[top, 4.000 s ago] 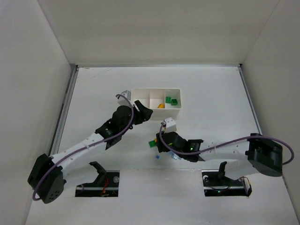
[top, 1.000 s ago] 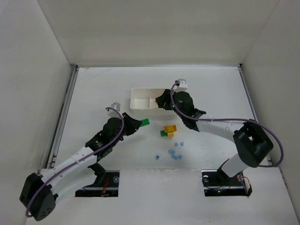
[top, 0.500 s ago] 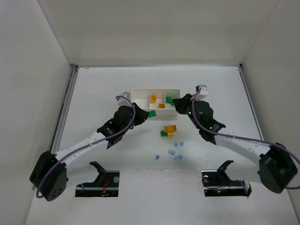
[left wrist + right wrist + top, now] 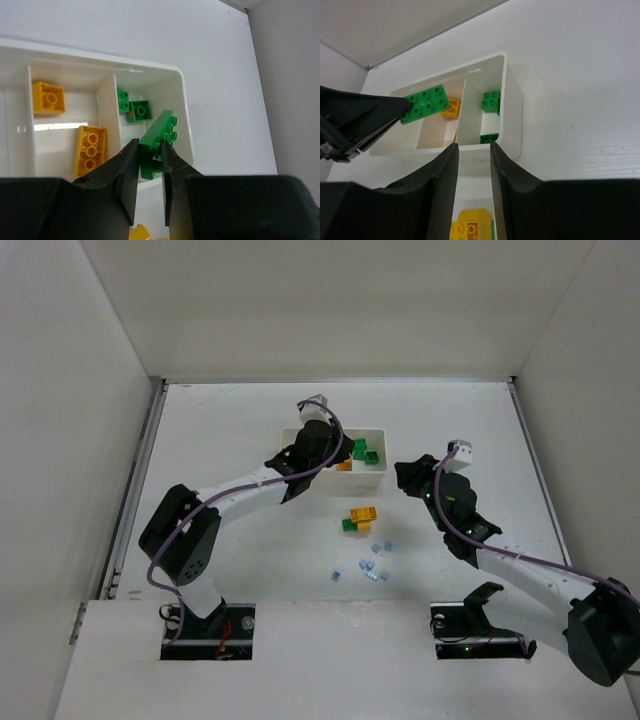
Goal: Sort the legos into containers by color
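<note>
Left gripper (image 4: 150,159): clamped on green brick (image 4: 157,135), over tray (image 4: 183,107); next, align above green-holding end compartment (image 4: 165,97), let go; right gripper (image 4: 471,155): empty, fingers parted, just beside tray.

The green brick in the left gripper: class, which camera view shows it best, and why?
Right wrist: the green brick shows its broad studded face. Left wrist shows it edge-on, pinched in the left gripper; in the top external view it shows only small, past the fingertips.

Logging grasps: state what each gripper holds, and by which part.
Left gripper pinches a green brick by its near end; right gripper holds nothing.
</note>
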You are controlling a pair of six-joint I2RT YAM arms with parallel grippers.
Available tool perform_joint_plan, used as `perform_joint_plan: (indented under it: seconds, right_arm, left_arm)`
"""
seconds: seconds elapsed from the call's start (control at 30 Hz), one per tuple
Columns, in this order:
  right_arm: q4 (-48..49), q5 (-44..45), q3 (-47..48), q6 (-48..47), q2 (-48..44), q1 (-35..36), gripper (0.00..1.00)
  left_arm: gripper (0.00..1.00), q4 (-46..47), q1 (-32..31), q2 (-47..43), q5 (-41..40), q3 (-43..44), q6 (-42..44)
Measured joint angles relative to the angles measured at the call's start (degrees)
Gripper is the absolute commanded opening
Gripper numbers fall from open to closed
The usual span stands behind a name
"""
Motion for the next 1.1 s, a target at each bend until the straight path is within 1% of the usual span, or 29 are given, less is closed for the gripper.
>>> perform_joint_plan:
  seconds: [0.07,0.13,0.23,0.33,0.4,0.5,0.57,0.63,0.67,0.73,0.77,0.9,0.93,1.03,1.1]
  right_arm:
    - [0.0,0.0,0.0,0.0,-0.7,0.0,0.41]
    - [0.0,0.0,0.0,0.0,-1.5,0.0,0.43]
    - [0.1,0.0,0.0,0.0,-1.9,0.0,0.46]
    - [-0.1,0.0,0.0,0.0,-1.9,0.0,0.47]
    - [-0.1,0.0,0.0,-0.1,-1.9,0.0,0.47]
    - [-0.1,0.0,0.0,-0.2,-1.9,0.2,0.45]
    - [-0.1,0.0,0.0,-0.7,-1.6,1.0,0.39]
    - [-0.2,0.0,0.5,-1.5,-0.5,2.6,0.39]
    - [-0.4,0.1,0.9,-2.0,0.3,3.8,0.42]
    - [-1.3,0.4,1.7,-3.2,2.1,6.6,0.51]
    - [-1.8,0.6,1.9,-3.6,2.7,8.0,0.62]
    - [-5.3,3.4,2.0,-4.8,3.0,15.1,0.96]
    - [-6.2,4.6,2.0,-4.9,3.0,16.7,1.00]
    - [-10.1,8.1,2.3,-5.4,3.4,20.9,1.00]
    - [-12.6,9.4,3.1,-5.4,4.9,22.0,1.00]
  left_arm:
    - [0.15,0.0,-0.4,2.6,-0.2,2.8,0.7]
    - [0.22,-0.1,-0.7,5.6,-0.3,5.9,1.4]
    - [0.36,-0.2,-1.1,9.7,-0.7,9.8,2.0]
    - [0.44,-1.0,-1.4,12.1,-1.0,11.5,2.3]
    - [0.46,-2.0,-1.5,12.3,-1.2,11.5,2.4]
    - [0.45,-2.5,-1.5,11.8,-1.3,11.3,2.5]
    - [0.44,-2.3,-1.5,10.1,-1.4,9.7,2.6]
    - [0.43,-2.5,-1.6,6.2,-1.6,6.2,2.6]
    - [0.43,-2.4,-1.6,3.9,-1.7,4.2,2.6]
    - [0.42,-2.5,-1.8,-1.9,-2.1,-0.5,2.5]
    - [0.42,-2.5,-1.9,-4.9,-2.4,-2.9,2.5]
    - [0.42,-2.1,-3.6,-16.1,-4.0,-11.8,2.3]
    - [0.42,-2.1,-4.0,-18.6,-4.5,-14.0,2.1]
    - [0.42,-3.0,-5.0,-23.7,-5.2,-19.0,1.2]
    - [0.42,-3.9,-5.2,-25.4,-5.6,-21.1,0.3]
